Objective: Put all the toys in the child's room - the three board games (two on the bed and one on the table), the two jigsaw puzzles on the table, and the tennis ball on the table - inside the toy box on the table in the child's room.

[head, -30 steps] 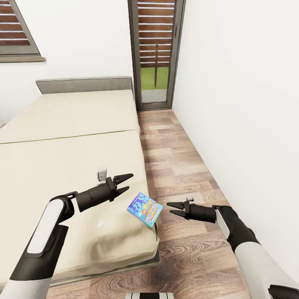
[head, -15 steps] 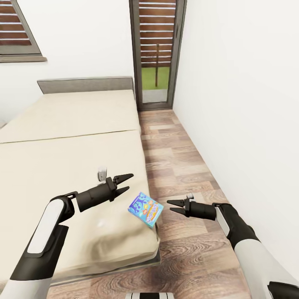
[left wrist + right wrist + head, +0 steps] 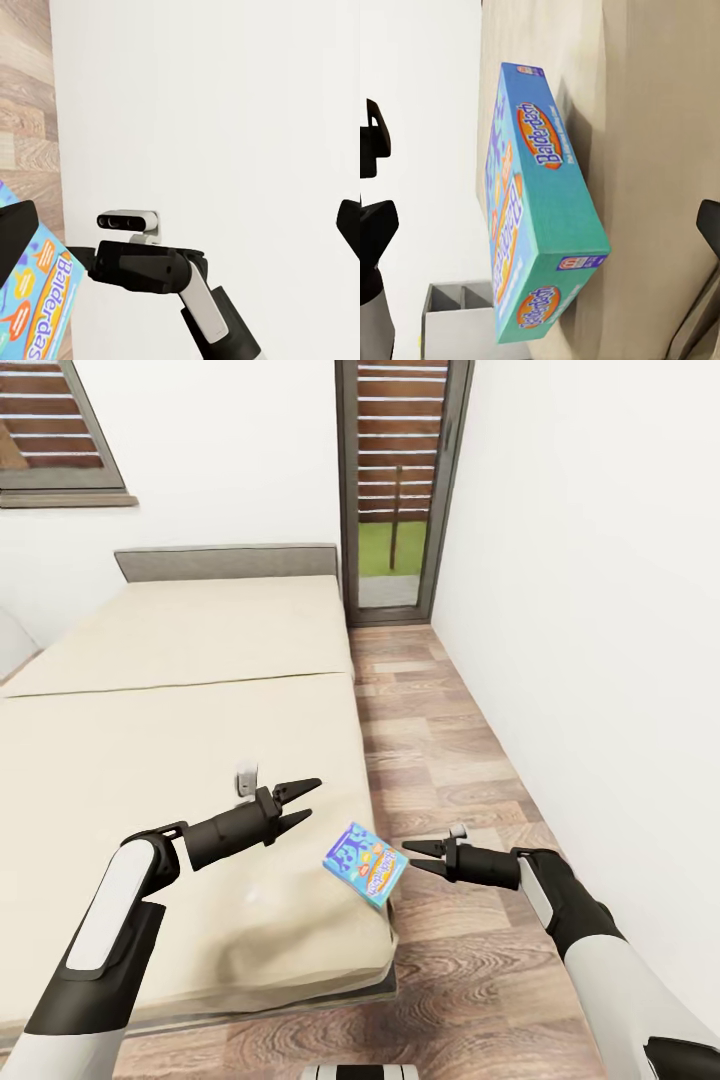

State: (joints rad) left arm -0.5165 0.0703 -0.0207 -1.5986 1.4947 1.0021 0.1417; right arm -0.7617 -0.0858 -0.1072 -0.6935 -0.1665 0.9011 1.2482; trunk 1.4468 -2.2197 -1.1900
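Here the head view looks down over the bed (image 3: 180, 690), whose beige mattress runs back to a grey headboard (image 3: 225, 562) under a shuttered window (image 3: 55, 430). A small blue board game (image 3: 365, 863) lies flat on the mattress at its near corner, right at the edge beside the wooden floor (image 3: 450, 760). Its lid shows orange and white lettering; in the right wrist view the blue board game (image 3: 536, 217) shows its long side, printed with an orange logo, resting on the beige surface.

The left gripper (image 3: 303, 802) hovers above the mattress just beside the box, a little way off it, its two dark fingers spread apart and holding nothing. The right gripper (image 3: 410, 859) hangs over the floor on the box's other side, pointing at it from near by, fingers likewise parted and empty. The box sits between the two grippers, touching neither.

In the left wrist view the right gripper's arm (image 3: 161, 270) shows against the white wall (image 3: 225, 97), with a corner of the blue board game (image 3: 37, 300) at the edge. A glazed door (image 3: 400, 490) with slatted shutters stands at the far end of the floor strip.
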